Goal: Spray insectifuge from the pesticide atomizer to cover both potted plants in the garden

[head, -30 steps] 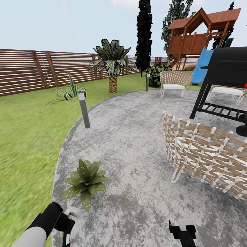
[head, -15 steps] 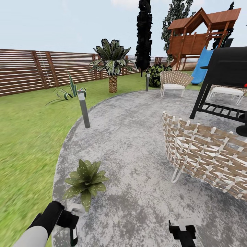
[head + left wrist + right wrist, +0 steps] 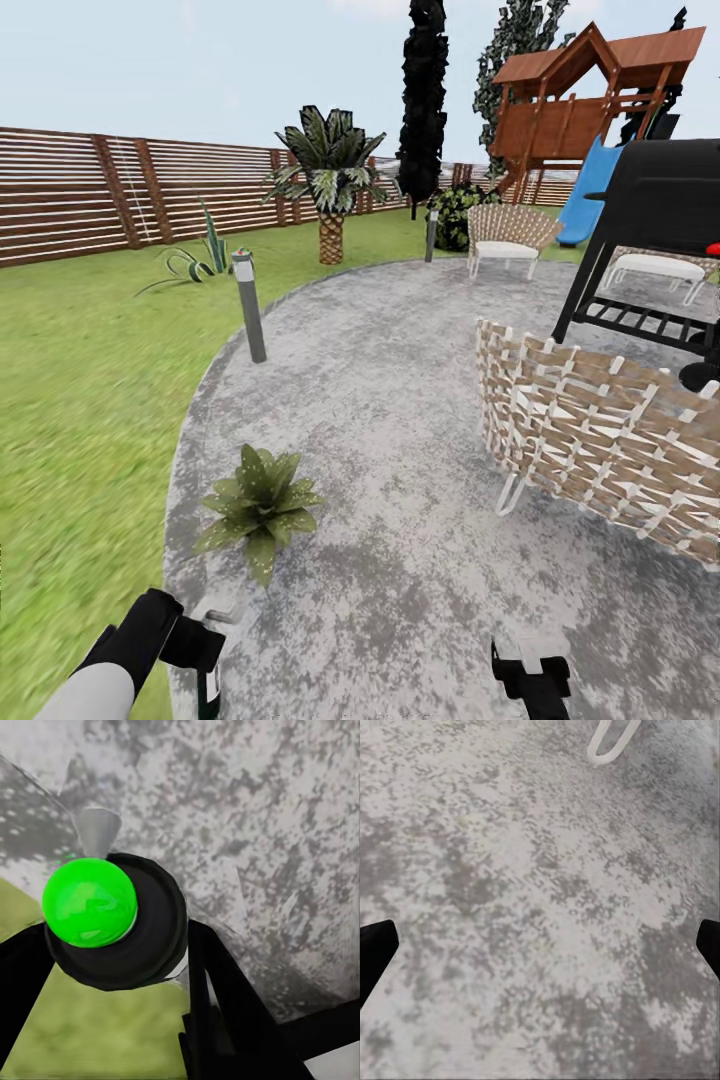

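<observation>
Gripping the pesticide atomizer (image 3: 210,688) at the lower left of the head view, my left gripper (image 3: 205,650) is closed around its dark body, whose head with a green dot (image 3: 90,901) sits between my black fingers (image 3: 225,1012). One potted plant (image 3: 260,505) sits just above it on the gravel patio (image 3: 400,380). My right gripper (image 3: 532,668), bottom centre-right, hangs spread wide over bare gravel, holding nothing.
</observation>
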